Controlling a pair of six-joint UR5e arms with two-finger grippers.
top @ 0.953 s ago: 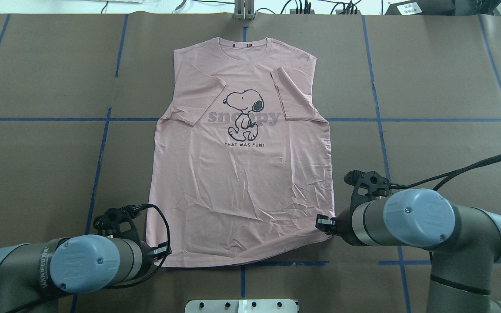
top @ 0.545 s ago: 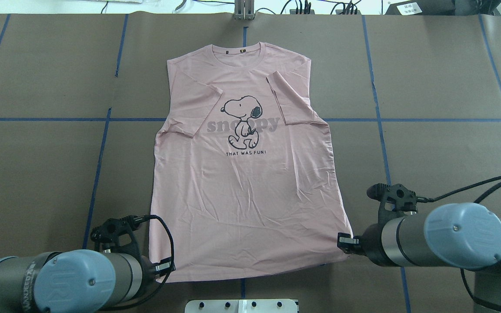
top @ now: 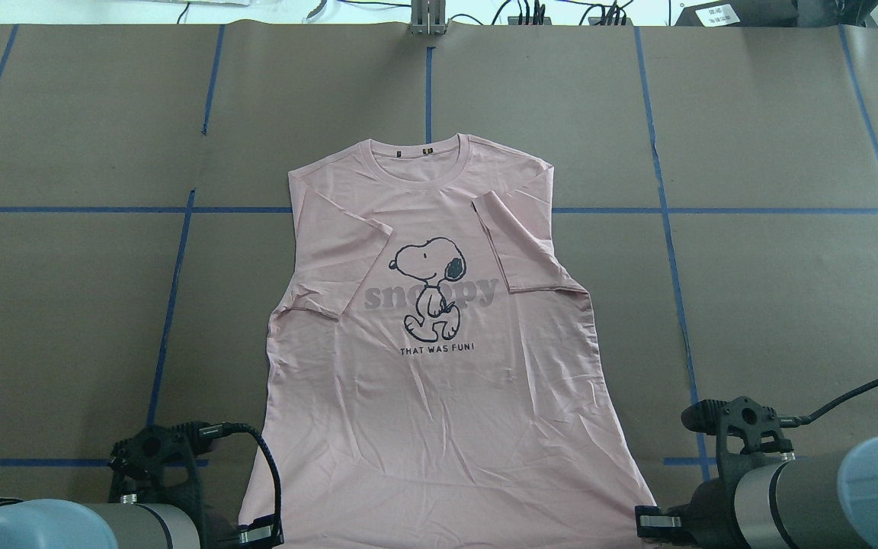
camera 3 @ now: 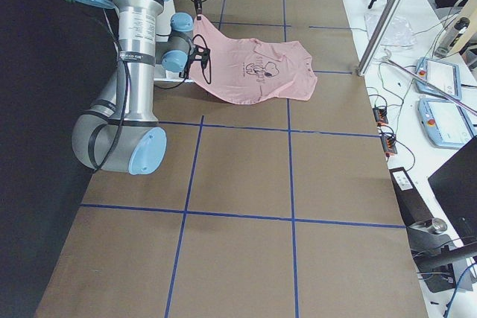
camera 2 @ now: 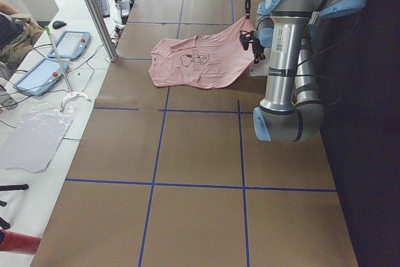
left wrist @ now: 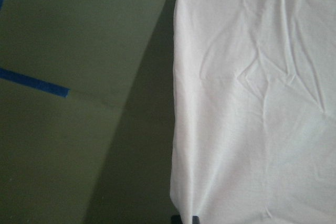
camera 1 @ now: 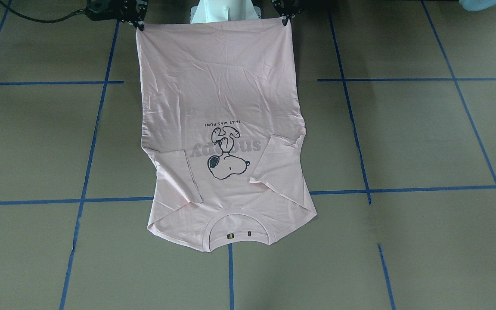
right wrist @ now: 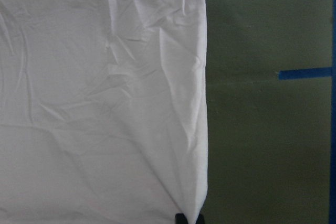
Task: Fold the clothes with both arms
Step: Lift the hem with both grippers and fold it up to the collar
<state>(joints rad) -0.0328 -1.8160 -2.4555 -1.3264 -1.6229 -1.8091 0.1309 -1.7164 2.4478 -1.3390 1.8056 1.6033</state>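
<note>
The pale pink Snoopy T-shirt (top: 439, 396) lies face up on the brown table, collar (top: 420, 156) away from me and both sleeves folded inward over the chest. The hem end is raised off the table towards me. My left gripper (top: 260, 535) is shut on the hem's left corner; its wrist view shows the fingertips (left wrist: 186, 219) pinching the cloth edge. My right gripper (top: 656, 524) is shut on the hem's right corner, with fingertips (right wrist: 188, 217) on the cloth. In the front-facing view the shirt (camera 1: 222, 94) hangs stretched between the left gripper (camera 1: 286, 19) and the right gripper (camera 1: 138, 23).
Blue tape lines (top: 180, 259) divide the brown table cover into squares. The white pedestal base (camera 1: 224, 10) stands behind the hem. A metal post (top: 427, 17) and cables sit at the far edge. Tablets (camera 2: 69, 45) lie on a side bench.
Both grippers have drawn back towards the robot's base with the hem corners in them. The whole shirt has slid nearer, its collar now close to the middle tape line.
</note>
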